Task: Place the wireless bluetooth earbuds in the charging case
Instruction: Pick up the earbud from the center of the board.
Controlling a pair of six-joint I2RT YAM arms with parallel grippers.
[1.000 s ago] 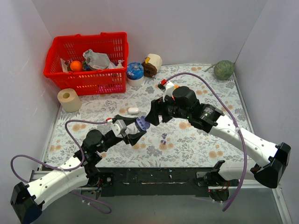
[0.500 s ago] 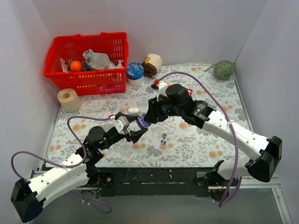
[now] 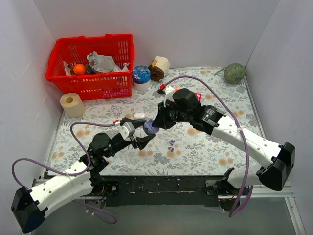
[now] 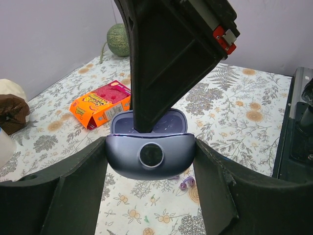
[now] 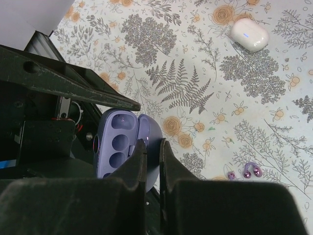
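Left claw (image 4: 149, 148) grips purple case (image 4: 150, 155); right claw (image 5: 152, 147) pinches lid (image 4: 172, 121) at edge.

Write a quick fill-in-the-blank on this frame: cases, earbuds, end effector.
1. The left end effector holds the purple charging case with its lid ____.
2. The earbuds lying on the table are ____ in colour.
3. The white case has its lid ____.
4. The basket at the back is ____.

Missing words: open; purple; closed; red.
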